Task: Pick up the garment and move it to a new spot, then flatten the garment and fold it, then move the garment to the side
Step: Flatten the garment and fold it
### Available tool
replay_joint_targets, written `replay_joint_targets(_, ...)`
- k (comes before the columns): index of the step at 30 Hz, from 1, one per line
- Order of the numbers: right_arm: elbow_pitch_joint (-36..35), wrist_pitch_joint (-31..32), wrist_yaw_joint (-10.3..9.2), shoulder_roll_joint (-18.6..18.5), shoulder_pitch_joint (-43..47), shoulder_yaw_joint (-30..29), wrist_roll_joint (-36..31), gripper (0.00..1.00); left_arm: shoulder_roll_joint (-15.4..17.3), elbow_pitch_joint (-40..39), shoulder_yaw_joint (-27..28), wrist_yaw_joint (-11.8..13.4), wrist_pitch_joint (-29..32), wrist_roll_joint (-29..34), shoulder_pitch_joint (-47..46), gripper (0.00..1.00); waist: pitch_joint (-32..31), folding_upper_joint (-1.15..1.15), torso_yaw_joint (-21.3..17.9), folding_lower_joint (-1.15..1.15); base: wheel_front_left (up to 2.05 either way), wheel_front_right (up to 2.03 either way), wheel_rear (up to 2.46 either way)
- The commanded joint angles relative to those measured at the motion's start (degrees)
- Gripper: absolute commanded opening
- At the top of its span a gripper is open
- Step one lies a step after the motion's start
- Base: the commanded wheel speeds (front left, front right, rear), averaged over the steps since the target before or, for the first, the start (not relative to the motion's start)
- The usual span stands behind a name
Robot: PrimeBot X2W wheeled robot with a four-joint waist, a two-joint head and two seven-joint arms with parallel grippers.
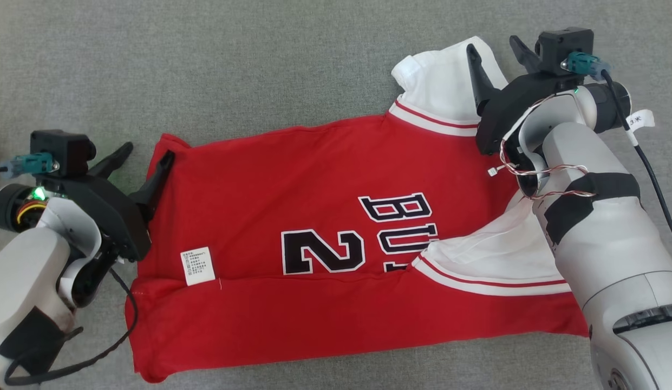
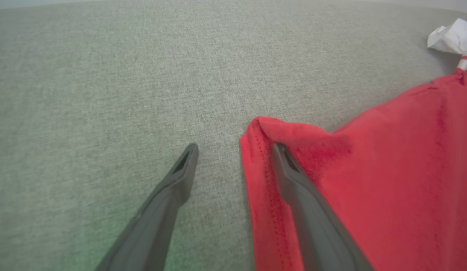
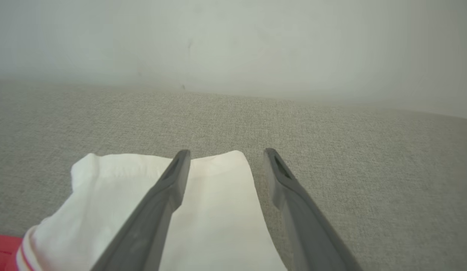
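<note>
1. Head view
   - The garment (image 1: 314,216), a red jersey with white sleeves, lies spread sideways on the grey woven surface (image 1: 314,54). Its hem is toward the robot's left and its sleeves toward the right.
   - The near long edge appears turned up over the front. A straight crease cuts across the lettering, and a care label (image 1: 197,265) is exposed beside it. The near white sleeve lies folded inward over the red body.
   - The left gripper (image 1: 146,154) stands at the far hem corner, jaws spread wide, holding nothing.
   - The right gripper (image 1: 493,46) stands over the far white sleeve (image 1: 444,86), jaws equally wide, holding nothing.

2. Left wrist view
   - One finger (image 2: 312,210) lies over the red hem corner. The other is over bare surface just beside it.
   - The cloth's edge sits between the open jaws, ungripped.

3. Right wrist view
   - One finger (image 3: 158,203) crosses the white sleeve. The other is over the grey surface beside the sleeve edge.
   - Nothing is gripped.

4. Progress assessment
   - Relocation and flattening look complete.
   - Folding looks partly done, with the near lengthwise fold in place.
   - The far edge is unfolded, and both grippers appear positioned to take it.
   - The remaining folds and the final move to the side are outstanding.
</note>
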Motion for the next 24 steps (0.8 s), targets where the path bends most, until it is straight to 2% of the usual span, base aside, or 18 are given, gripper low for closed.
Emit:
replay_joint_targets(1,0.5,-0.2,-0.14,0.4,-1.1,0.4,-0.7,1.00,0.2,0.4,-0.8,0.1,-0.1,-0.6,-0.8,1.00,0.3,-0.01,0.2,-0.01,0.00,0.00,0.00)
replay_joint_targets(13,7.6,2.4,-0.14,-0.1,-6.8,2.3,-3.3,1.00,-0.4,3.0,-9.8,0.1,1.4,-6.6,-5.6,1.00,2.3,-0.01,1.0,-0.01,0.00,0.00,0.00)
replay_joint_targets(17,9.0,4.6,-0.14,-1.2,-8.3,1.3,-4.6,1.00,-0.5,3.3,-12.7,0.0,2.7,-9.6,-5.3,1.00,2.9,-0.01,1.1,-0.01,0.00,0.00,0.00)
replay_joint_targets(23,10.1,9.0,-0.14,-0.9,-9.6,-0.9,-6.3,1.00,-0.4,2.1,-17.7,0.0,6.0,-14.7,-4.7,1.00,4.4,-0.01,1.5,-0.01,0.00,0.00,0.00)
replay_joint_targets(24,10.2,9.7,-0.14,-0.9,-9.8,-1.3,-6.5,0.94,-0.5,1.9,-18.1,0.0,6.2,-15.4,-4.7,0.93,4.6,-0.01,1.6,-0.01,0.00,0.00,0.00)
